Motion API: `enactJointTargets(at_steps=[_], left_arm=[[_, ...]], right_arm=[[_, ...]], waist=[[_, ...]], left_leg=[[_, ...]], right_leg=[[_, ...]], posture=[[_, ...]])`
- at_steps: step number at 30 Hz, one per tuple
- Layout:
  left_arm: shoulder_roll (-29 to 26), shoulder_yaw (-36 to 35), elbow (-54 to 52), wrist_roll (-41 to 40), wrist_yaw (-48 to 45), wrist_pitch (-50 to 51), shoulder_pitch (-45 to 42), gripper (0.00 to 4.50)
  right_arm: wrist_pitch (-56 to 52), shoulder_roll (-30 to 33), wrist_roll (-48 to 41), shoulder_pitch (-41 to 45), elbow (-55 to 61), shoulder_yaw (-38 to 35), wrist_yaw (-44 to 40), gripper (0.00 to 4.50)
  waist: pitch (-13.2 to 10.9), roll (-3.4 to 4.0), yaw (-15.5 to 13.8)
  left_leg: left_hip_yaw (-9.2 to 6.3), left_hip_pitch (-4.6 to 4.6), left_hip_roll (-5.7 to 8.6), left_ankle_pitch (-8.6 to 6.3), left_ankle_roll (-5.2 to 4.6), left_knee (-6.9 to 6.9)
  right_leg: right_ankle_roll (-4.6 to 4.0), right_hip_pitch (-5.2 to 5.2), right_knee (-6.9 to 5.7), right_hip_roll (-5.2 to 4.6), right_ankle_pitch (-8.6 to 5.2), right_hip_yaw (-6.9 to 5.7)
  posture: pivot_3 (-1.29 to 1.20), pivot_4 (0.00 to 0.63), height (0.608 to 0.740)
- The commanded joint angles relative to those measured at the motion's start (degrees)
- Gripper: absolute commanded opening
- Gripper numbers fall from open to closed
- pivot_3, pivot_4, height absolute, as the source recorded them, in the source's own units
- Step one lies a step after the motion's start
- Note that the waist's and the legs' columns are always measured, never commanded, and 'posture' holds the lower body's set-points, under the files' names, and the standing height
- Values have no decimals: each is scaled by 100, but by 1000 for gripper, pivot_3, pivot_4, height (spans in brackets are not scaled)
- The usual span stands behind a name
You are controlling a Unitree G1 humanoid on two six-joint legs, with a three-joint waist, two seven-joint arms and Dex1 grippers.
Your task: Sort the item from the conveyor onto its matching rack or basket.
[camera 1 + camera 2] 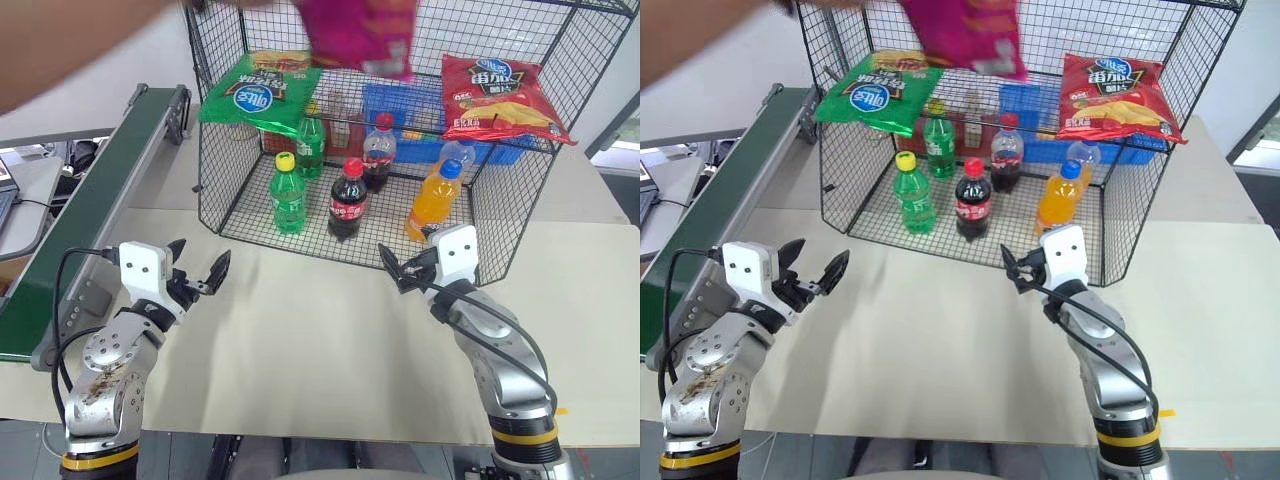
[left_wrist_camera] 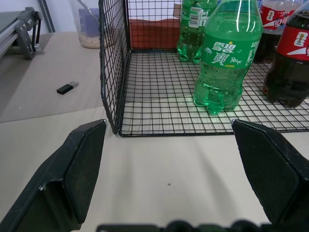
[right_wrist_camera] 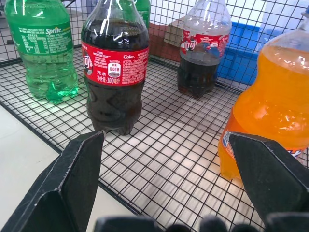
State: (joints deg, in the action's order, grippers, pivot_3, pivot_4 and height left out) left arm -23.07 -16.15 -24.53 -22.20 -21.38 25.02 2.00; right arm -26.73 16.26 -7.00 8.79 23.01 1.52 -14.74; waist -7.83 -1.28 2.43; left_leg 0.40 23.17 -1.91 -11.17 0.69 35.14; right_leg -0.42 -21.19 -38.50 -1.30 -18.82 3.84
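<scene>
The item, a magenta-pink chip bag [image 1: 360, 35], is a blur in the air in front of the upper shelf of the black wire rack [image 1: 215, 170]. A person's arm [image 1: 70, 50] reaches in from the upper left towards it; the hand holds it. The dark-green conveyor [image 1: 90, 210] runs along the table's left side with nothing on its belt. My left gripper [image 1: 205, 252] is open and empty just in front of the rack's left corner [image 2: 115, 126]. My right gripper [image 1: 408, 262] is open and empty at the rack's front edge, facing a cola bottle [image 3: 115, 72].
A green chip bag [image 1: 258, 95] and a red chip bag [image 1: 500, 100] lie on the rack's upper shelf. Green, cola and orange [image 1: 433, 200] bottles stand inside, with a blue crate [image 1: 400, 110] behind. A small black object [image 2: 67, 87] lies on the table left of the rack.
</scene>
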Motion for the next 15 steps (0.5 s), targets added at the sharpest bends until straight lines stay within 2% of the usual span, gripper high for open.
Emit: enactJointTargets(at_steps=[1,9,15], left_arm=[[-35,-68,-310,-47,45,-24,33,4415],[-205,-788,-391,-314,-63,-105,441,4415],[-284,-1011,-472,-444,-199,-106,667,4415]], right_arm=[[131,24,-16,161,31,-98,-37,4500],[161,-31,-56,487,-215,60,-216,4500],[208,-54,-41,594,-352,102,-336,4500]], waist=[[0,0,7],[0,0,24],[0,0,1]], left_leg=[[0,0,0,0,0,0],[3,-4,-3,0,0,-3],[4,-2,0,0,0,-3]], right_leg=[[0,0,0,1,0,0],[0,-1,-1,3,0,2],[0,1,3,-3,0,1]], posture=[[0,150,740],[0,150,740],[0,150,740]])
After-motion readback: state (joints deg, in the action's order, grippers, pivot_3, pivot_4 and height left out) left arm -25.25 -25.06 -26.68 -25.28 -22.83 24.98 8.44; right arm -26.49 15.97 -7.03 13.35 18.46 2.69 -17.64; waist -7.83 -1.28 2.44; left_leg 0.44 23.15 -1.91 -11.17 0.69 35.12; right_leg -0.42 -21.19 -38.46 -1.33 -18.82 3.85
